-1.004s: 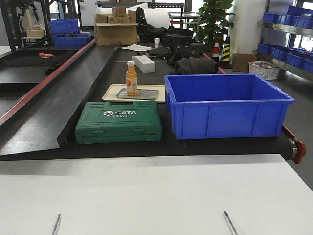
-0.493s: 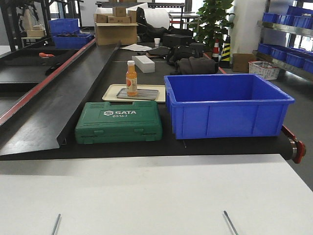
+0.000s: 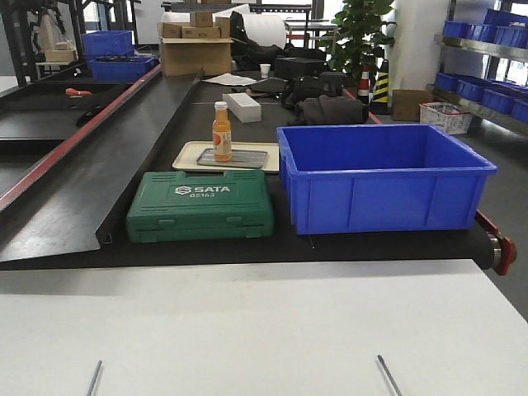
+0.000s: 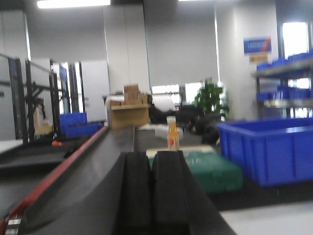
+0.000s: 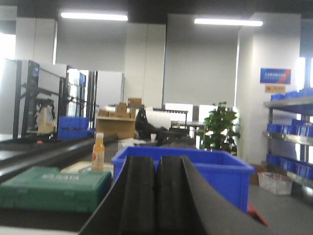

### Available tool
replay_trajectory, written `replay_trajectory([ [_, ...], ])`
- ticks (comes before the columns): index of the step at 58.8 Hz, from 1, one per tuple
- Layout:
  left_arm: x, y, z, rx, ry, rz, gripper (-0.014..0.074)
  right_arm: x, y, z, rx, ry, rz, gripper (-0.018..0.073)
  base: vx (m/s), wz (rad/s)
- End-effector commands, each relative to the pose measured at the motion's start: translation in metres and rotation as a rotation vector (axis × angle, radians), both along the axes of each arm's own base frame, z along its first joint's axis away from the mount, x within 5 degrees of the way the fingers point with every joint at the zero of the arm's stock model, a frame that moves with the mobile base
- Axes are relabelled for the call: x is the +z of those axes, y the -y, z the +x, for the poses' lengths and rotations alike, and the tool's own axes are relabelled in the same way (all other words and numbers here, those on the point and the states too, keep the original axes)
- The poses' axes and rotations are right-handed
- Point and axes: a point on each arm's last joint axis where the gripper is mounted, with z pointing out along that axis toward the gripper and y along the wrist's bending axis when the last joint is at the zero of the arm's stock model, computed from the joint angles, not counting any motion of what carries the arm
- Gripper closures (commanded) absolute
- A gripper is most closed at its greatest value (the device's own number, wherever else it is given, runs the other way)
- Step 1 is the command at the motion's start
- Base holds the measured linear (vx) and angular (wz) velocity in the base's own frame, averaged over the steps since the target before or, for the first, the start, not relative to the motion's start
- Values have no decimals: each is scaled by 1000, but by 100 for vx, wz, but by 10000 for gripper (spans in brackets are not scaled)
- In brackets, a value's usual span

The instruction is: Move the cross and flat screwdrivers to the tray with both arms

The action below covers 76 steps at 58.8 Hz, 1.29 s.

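The front camera looked forward and slightly down over the white worktop [image 3: 264, 322] to the green case [image 3: 200, 206], bottle [image 3: 222, 132] and blue bin [image 3: 384, 177]. The wrist cameras sat low behind the left gripper [image 4: 151, 159] and right gripper [image 5: 156, 161], facing the same three things. The blurred left view seemed set further left.

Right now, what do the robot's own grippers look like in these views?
Only the wrist views show them. The left gripper has two matte black fingers, flat slabs with rounded tops, on a black base that flares outward. The right gripper looks the same. No cables, markings or arm segments are visible; the front view shows no arm.
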Motion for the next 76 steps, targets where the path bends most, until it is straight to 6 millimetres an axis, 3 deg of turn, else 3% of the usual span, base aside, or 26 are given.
replay_trajectory([
  [1,47,-2,-13,-13,171,-65,599,57,1,-9,-12,90,-4,567,0,0],
  [5,78,-2,-15,-9,185,-51,599,89,1,-2,-23,38,-10,567,0,0],
  [11,121,0,-1,-2,141,-27,599,130,1,23,-33,-51,-13,567,0,0],
  [17,153,3,30,-7,22,-16,599,151,0,54,-38,-134,-16,567,0,0],
  [22,163,5,58,-11,-95,-6,599,158,-2,79,-35,-172,-16,567,0,0],
  [28,164,8,88,-11,-189,2,599,152,-3,104,-30,-234,-11,567,0,0],
  [34,152,10,109,-12,-272,8,599,142,-4,117,-31,-302,-11,567,0,0],
  [48,137,11,127,-13,-383,17,563,136,-4,122,-36,-359,-15,494,0,0],
  [56,138,11,127,-13,-370,16,479,134,-4,120,-39,-382,-14,338,0,0],
  [69,138,11,127,-13,-371,16,234,132,-4,120,-27,-404,25,-60,0,0],
  [76,138,11,127,-13,-375,16,123,133,-4,120,-18,-404,56,-148,0,0],
])
